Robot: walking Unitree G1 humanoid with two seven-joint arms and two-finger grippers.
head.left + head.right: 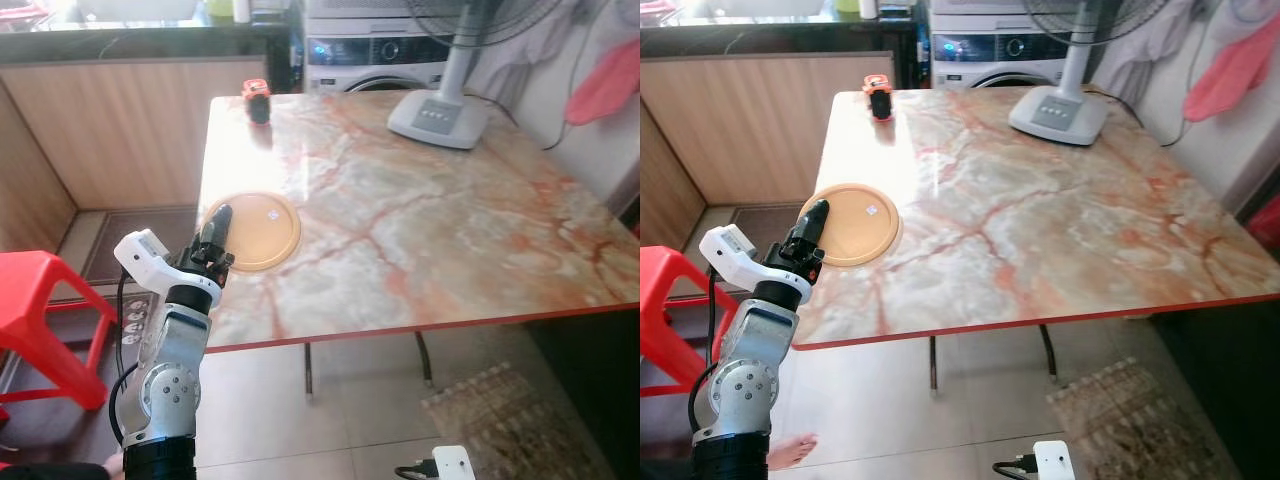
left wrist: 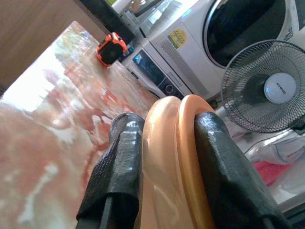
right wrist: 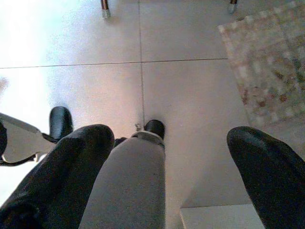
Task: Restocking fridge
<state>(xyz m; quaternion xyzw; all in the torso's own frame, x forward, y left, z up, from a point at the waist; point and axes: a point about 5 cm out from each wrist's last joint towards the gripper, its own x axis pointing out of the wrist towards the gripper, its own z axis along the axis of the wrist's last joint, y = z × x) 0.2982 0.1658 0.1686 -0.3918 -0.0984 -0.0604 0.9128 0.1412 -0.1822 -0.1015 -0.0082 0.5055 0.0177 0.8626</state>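
Starting at our left, a red stool point(image 1: 40, 310) stands on the floor beside the table point(image 1: 450, 250), and just past it our left end effector point(image 1: 218, 228) is clamped on the near rim of the orange plate point(image 1: 262, 228), one black finger point(image 2: 114, 176) on each face of the rim as the wrist view shows it. The plate is held up above the table's left edge, close to the corner, with nothing on it. Further back along that same edge sits a small orange and black object point(image 1: 257, 100), which we take to be a toy or gadget, though it is too small to be sure. Moving right, a fan base point(image 1: 437, 118) rests at the far side of the table with a washing machine point(image 1: 375, 55) behind it. Our right end effector point(image 3: 167, 157) hangs idle over the floor tiles with its fingers spread apart and nothing between them. We judge the risk to lie in the thin edge grip: lifted by the rim alone, the plate could pivot and slip out, or catch on the nearby table edge and fall. No fridge is in sight, so a long carry may follow.
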